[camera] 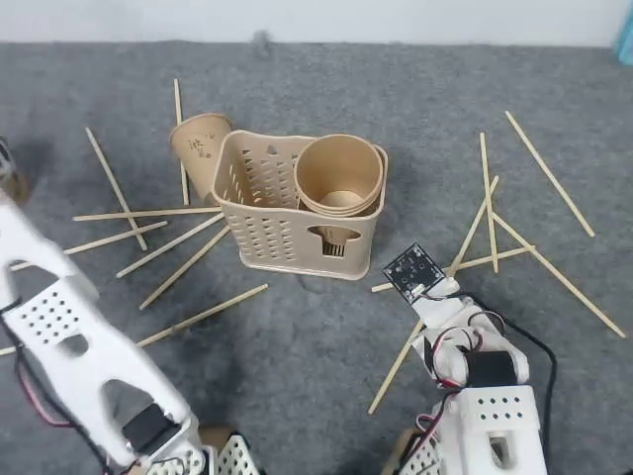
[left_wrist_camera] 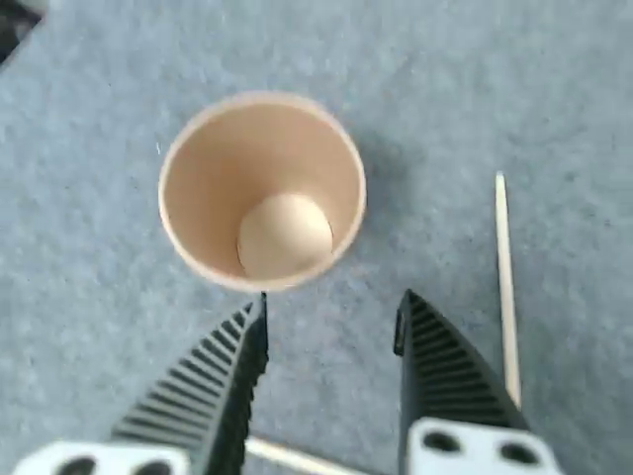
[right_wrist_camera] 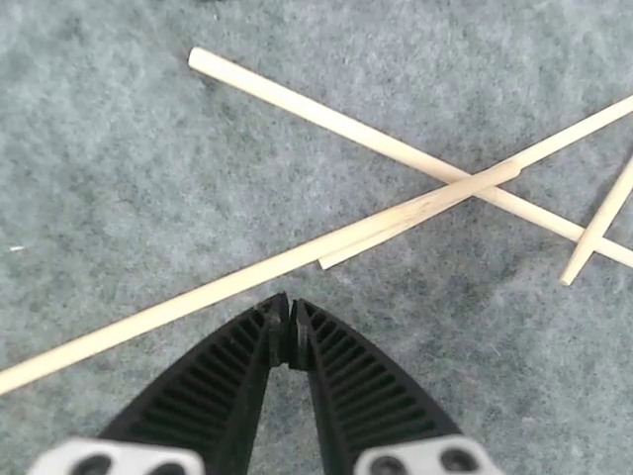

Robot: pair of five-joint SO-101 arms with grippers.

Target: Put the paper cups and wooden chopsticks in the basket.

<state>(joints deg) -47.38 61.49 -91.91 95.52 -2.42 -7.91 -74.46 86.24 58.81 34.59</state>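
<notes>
Centrally in the high view, the basket (camera: 259, 223) is set on grey carpet (camera: 316, 346); stacked paper cups (camera: 339, 173) are nested in its right end; another cup (camera: 201, 148) is leant at its upper-left corner; the left gripper (left_wrist_camera: 332, 302) is held spread near an upright cup (left_wrist_camera: 262, 188), seemingly empty; the right gripper (right_wrist_camera: 290, 307) is pressed together above crossed chopsticks (right_wrist_camera: 465, 178) at lower right.

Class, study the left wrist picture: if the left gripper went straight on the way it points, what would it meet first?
Probably the paper cup, standing mouth up just ahead of the open left gripper, though their gap in depth is unclear.
</notes>
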